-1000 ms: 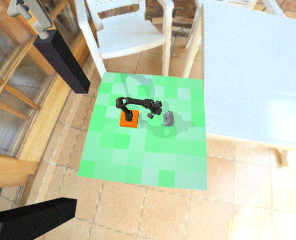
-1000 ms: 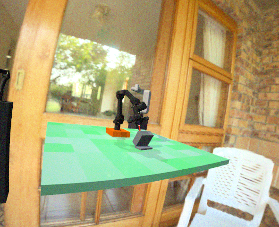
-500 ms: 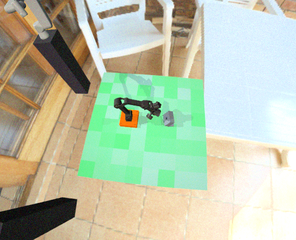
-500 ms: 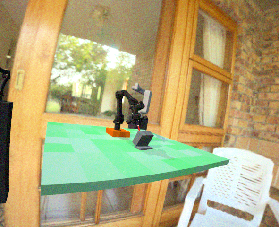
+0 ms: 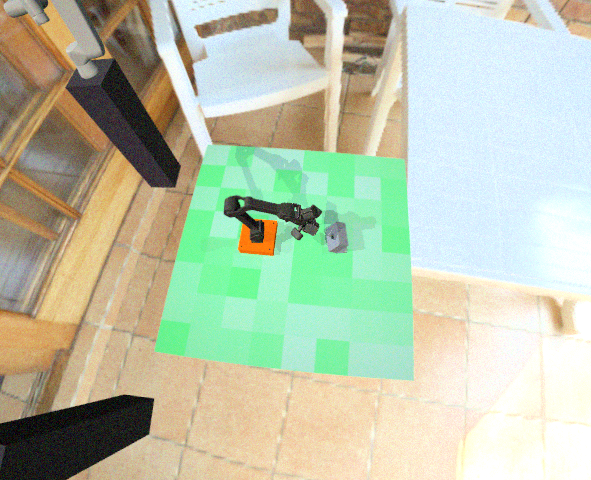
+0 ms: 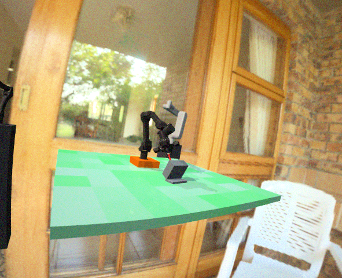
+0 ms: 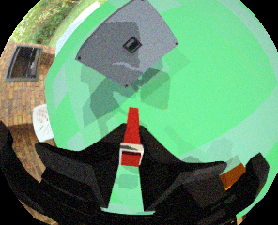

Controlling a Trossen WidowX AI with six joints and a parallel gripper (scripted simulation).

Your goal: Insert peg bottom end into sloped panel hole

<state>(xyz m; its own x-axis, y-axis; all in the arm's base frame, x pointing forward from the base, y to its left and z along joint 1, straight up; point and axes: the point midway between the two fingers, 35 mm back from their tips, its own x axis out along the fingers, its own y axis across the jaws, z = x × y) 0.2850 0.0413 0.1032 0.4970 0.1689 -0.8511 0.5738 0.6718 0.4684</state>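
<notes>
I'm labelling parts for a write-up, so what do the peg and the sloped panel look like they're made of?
The peg: probably painted or moulded plastic, going by its even, opaque red. The sloped panel: flat matte grey, perhaps plastic or painted metal; its plain surface doesn't settle which.
</notes>
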